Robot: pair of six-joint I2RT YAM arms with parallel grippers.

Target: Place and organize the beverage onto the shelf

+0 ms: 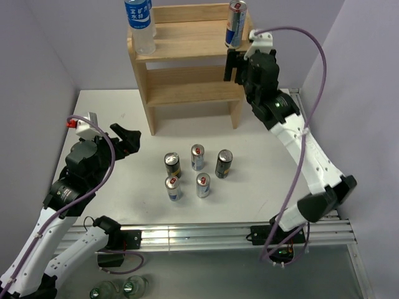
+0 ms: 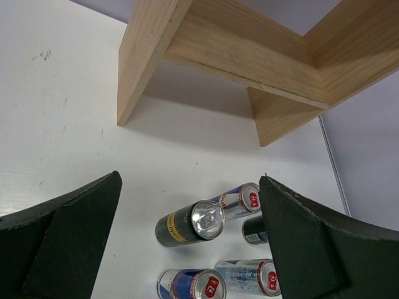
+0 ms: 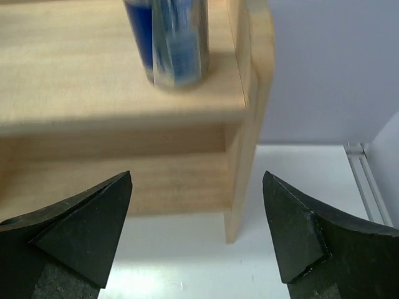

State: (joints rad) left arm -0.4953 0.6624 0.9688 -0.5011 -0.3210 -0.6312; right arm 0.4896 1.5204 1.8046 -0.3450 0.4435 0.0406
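The light wood shelf (image 1: 187,59) stands at the back of the white table. On its top tier a water bottle (image 1: 139,25) stands at the left and a blue and silver can (image 1: 236,23) at the right. Several cans stand in a cluster mid-table, among them a black can (image 1: 173,164). My right gripper (image 1: 234,65) is open and empty, just in front of and below the blue and silver can (image 3: 168,40), facing the shelf (image 3: 93,81). My left gripper (image 1: 128,140) is open and empty, left of the cluster; the left wrist view shows the black can (image 2: 190,223) between its fingers.
The lower tier of the shelf (image 2: 249,56) shows nothing on it. A metal rail (image 1: 206,233) runs along the table's near edge. Purple walls close in behind and at the right. Some bottles (image 1: 118,289) lie below the table's front.
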